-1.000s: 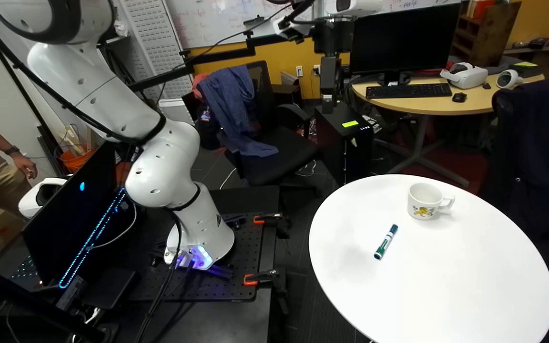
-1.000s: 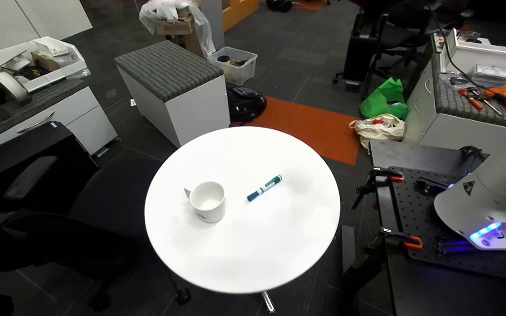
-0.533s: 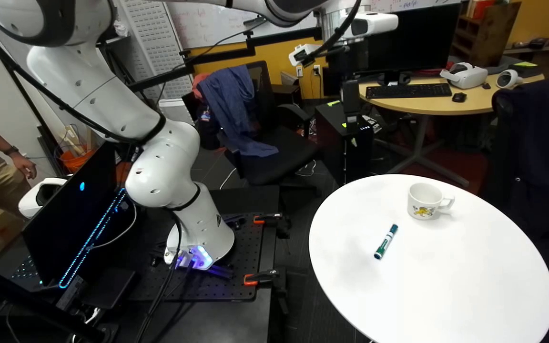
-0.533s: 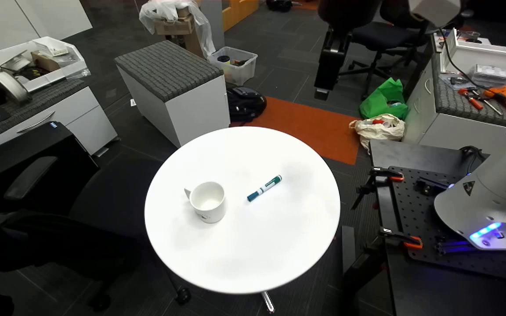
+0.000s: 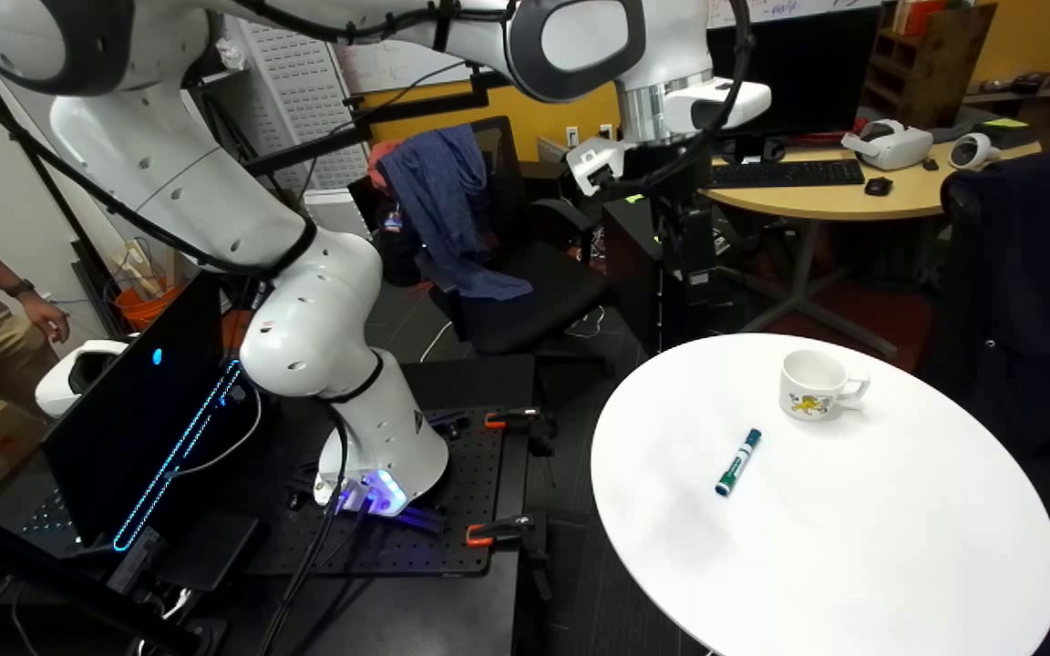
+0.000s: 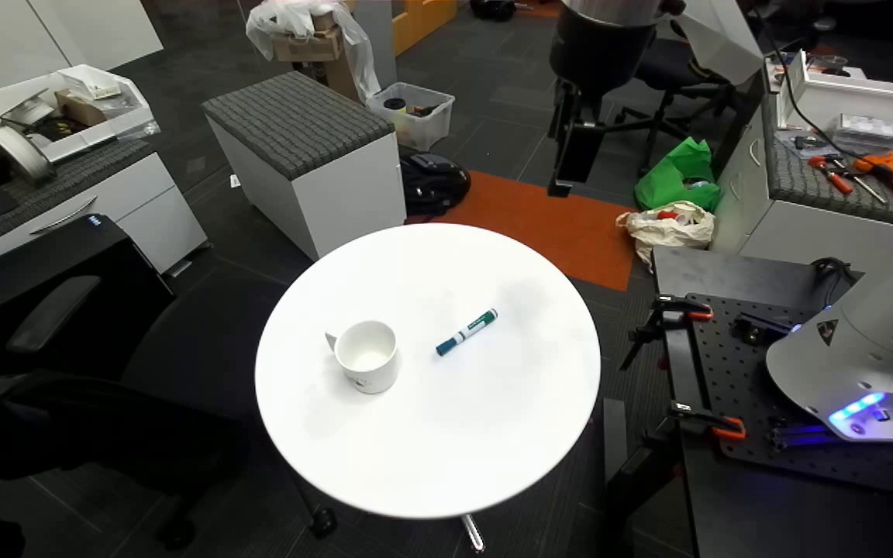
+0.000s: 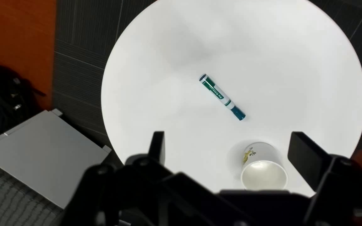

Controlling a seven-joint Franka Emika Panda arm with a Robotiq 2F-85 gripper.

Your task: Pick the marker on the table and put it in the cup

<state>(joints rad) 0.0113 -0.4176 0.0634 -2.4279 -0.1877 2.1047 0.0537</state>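
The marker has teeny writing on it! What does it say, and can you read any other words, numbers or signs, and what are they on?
"Dry Erase", probably: small white letters on the dry-erase marker.
Triangle sign on the robot base: symbol inside too small to read.
Blue logo on the laptop: too blurred.
Handwriting on the whiteboard: too small to read.
Mug: yellow picture, no words I can see.
No numbers I can read.
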